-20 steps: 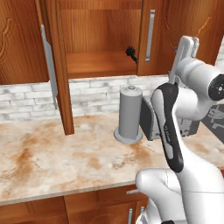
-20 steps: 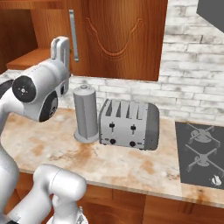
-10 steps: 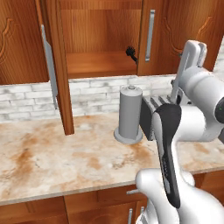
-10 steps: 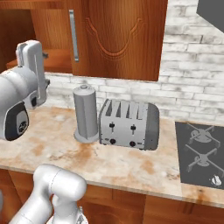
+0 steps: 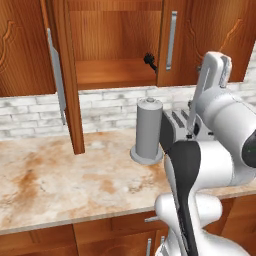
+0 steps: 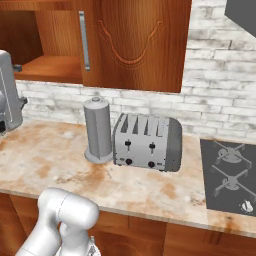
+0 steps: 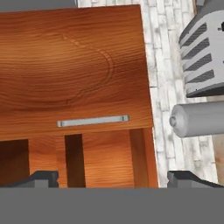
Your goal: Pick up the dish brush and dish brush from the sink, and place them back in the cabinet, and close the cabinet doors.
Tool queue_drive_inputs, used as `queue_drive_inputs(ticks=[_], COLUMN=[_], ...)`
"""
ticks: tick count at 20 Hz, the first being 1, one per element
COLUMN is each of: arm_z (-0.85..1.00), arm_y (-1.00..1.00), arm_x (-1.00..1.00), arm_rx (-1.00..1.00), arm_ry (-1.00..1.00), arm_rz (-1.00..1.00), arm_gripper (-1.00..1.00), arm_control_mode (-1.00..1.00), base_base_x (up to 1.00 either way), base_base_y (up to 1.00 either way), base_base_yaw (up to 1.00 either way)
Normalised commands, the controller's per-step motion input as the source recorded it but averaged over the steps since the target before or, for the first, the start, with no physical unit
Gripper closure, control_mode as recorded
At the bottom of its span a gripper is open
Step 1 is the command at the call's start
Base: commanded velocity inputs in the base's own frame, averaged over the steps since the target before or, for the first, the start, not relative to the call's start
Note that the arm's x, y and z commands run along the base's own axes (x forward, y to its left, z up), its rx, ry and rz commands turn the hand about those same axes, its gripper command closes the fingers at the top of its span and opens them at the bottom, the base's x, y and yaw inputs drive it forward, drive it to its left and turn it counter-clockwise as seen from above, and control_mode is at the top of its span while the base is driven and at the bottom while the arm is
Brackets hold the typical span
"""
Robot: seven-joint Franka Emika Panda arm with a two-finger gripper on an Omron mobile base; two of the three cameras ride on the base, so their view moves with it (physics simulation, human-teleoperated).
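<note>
A black dish brush (image 5: 149,60) lies on the shelf of the reddish-brown cabinet (image 5: 112,75), near its right side. The left cabinet door (image 5: 65,85) stands swung out, edge-on to me, with its bar handle (image 5: 55,75) showing. The right cabinet door (image 7: 74,65) with its carved curl and silver handle (image 7: 92,121) faces my gripper (image 7: 114,179), which hangs open and empty in front of it. I cannot tell whether that door is fully shut. The sink is out of view.
A grey paper-towel holder (image 5: 148,131) and a silver toaster (image 6: 147,143) stand on the marble counter (image 5: 60,185) under the cabinet. A hob (image 6: 230,175) lies at the counter's right end. My white arm (image 5: 220,135) fills the right of the left base view.
My arm has swung: it has shifted down and nearer in the left base view, and to the left edge in the right base view. The gripper stays open. The brush has not moved.
</note>
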Motion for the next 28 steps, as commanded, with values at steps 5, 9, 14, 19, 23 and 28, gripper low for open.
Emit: queue_drive_inputs(ticks=[5,9,14,19,23,28], arm_z=[0.0,0.0,0.0,0.0,0.0,0.0], arm_y=[0.48,0.57,0.58,0.56,0.56,0.56], arm_x=[-0.41,-0.37,-0.24,-0.28,-0.25,-0.08], arm_rx=[0.0,0.0,0.0,0.0,0.0,0.0], arm_ry=[0.0,0.0,0.0,0.01,0.01,0.02], arm_rz=[0.0,0.0,0.01,0.0,0.01,0.01], arm_gripper=[-1.0,-1.0,-1.0,-1.0,-1.0,-1.0], arm_control_mode=[-1.0,-1.0,-1.0,-1.0,-1.0,-1.0], base_base_x=[0.0,0.0,0.0,0.0,0.0,0.0], base_base_y=[0.0,0.0,0.0,0.0,0.0,0.0], base_base_yaw=[0.0,0.0,0.0,0.0,0.0,0.0])
